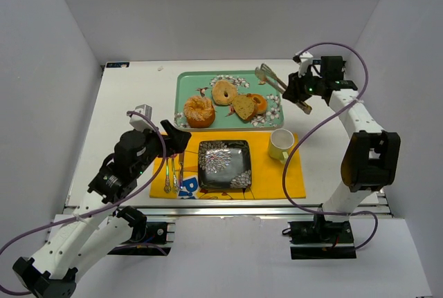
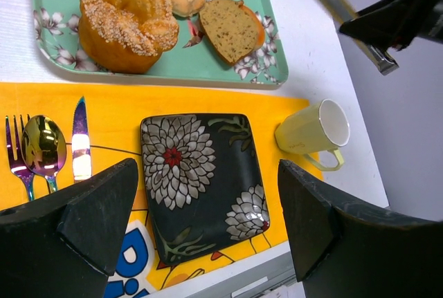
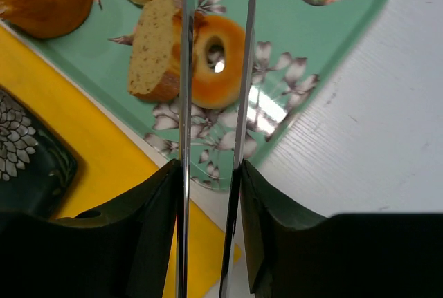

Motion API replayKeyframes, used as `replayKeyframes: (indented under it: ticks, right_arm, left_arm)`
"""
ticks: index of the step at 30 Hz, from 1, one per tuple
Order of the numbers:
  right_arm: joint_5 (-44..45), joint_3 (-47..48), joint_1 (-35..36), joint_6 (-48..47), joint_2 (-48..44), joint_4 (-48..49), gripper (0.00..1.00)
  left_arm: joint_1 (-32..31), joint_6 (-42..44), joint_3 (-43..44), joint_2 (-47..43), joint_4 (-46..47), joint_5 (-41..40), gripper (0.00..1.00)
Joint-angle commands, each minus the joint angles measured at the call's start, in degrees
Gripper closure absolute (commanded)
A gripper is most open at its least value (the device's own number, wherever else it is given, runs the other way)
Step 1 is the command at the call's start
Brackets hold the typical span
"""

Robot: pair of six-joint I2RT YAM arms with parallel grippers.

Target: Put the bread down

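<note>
Several breads lie on a green floral tray (image 1: 181,84): a sugared bun (image 1: 199,110), a bagel (image 1: 224,92), a bread slice (image 1: 243,108) and a glazed donut (image 1: 259,102). A black flowered plate (image 1: 224,164) sits empty on the yellow placemat (image 1: 294,180). My right gripper (image 1: 299,90) is shut on metal tongs (image 1: 273,80), whose tips hang over the tray's right end. In the right wrist view the tongs (image 3: 185,104) point at the slice (image 3: 152,49) and donut (image 3: 211,63), holding nothing. My left gripper (image 2: 208,222) is open and empty above the cutlery.
A pale yellow cup (image 1: 280,144) stands on the placemat right of the plate. A fork (image 2: 17,153), spoon (image 2: 43,147) and knife (image 2: 81,147) lie left of the plate. White walls enclose the table on three sides.
</note>
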Motion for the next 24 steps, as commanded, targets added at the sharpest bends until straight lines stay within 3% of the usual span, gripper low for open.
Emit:
replayKeyframes:
  ticks: [1, 11, 24]
  right_arm:
    - [-1.9, 3.2, 1.9, 1.1, 2.1, -3.4, 0.56]
    - [-0.1, 4.4, 6.3, 0.3, 3.1, -3.8, 0.50]
    - [6.2, -0.3, 7.1, -1.5, 1.2, -4.3, 0.47]
  left_arm:
    - [-0.2, -0.6, 2.2, -1.7, -0.1, -0.8, 0.09]
    - [-0.2, -1.4, 1.5, -3.2, -1.0, -1.6, 0.09]
    - [-0.2, -1.4, 0.9, -3.9, -1.1, -1.7, 0.09]
